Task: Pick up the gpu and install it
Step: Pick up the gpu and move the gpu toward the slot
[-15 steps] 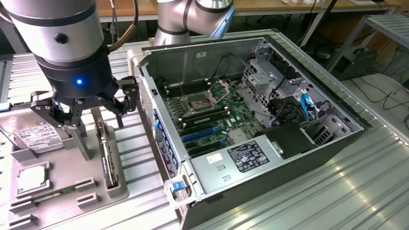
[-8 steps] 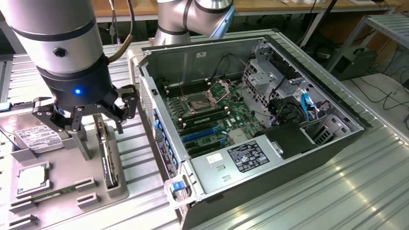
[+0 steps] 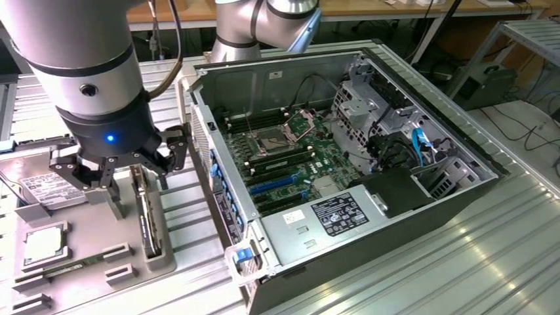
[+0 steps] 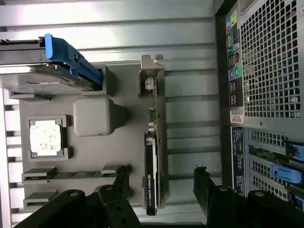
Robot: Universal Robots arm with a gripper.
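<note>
Here's the gripper [image 3: 138,193], down low over the grey tray [image 3: 88,262], and the claw is spread wide: nothing held. One finger [image 4: 122,183] sits on one side of the gpu [image 4: 151,175] and the other finger on the far side, with open gaps showing either way, so no contact. The gpu stands on edge in its slot along the side of the tray nearest the computer case [image 3: 350,164], thin and dark, with its silvery bracket [image 4: 151,80] at the end of the slot farthest from the fingers. In the exterior view the gpu [image 3: 149,220] rises from the tray just under the claw. Elsewhere on the tray, away from the case, a hard drive [image 4: 47,71] with a blue clip sits in a corner, a square processor chip [image 4: 46,137] lies flat in its pocket beside that, and a narrow memory strip [image 4: 71,174] lies past the chip. The case lies open right beside the tray, its board up, blue slots [image 3: 271,187] showing. The tray and case both rest on the slatted metal table [image 3: 490,249].
</note>
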